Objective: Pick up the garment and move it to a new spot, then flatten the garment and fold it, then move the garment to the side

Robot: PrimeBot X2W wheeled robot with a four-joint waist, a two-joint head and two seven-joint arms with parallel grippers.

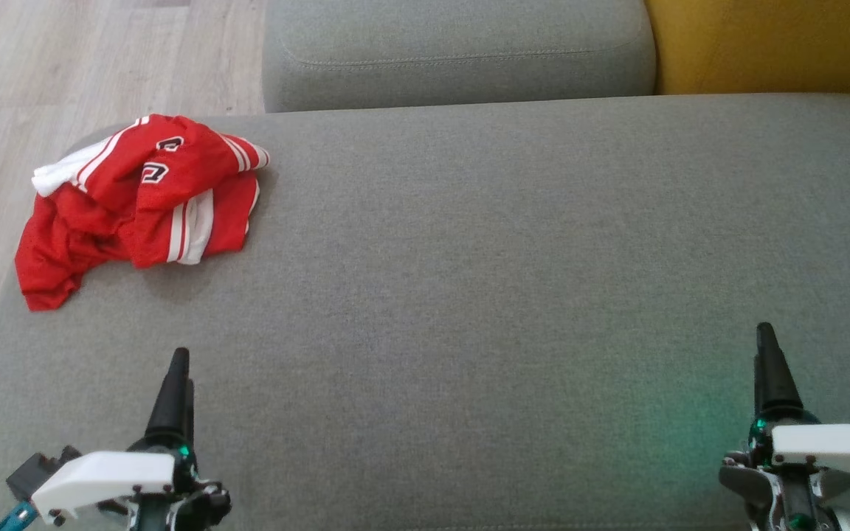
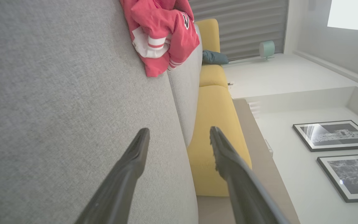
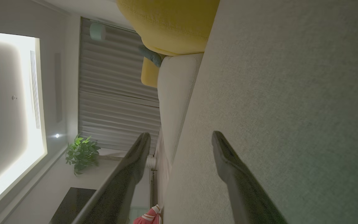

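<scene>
Loosely crumpled red-and-white garment (image 1: pixel 137 203) at sofa (image 1: pixel 484 265) corner; left gripper (image 2: pixel 179 134) and right gripper (image 3: pixel 180 138) wide-jawed, empty

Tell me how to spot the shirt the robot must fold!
Find the big grey sofa seat before the robot. At its far left corner, beside the wooden floor, lies a crumpled garment. It is bright red with white stripes, unlike the grey cushion and the yellow cushion behind.
</scene>
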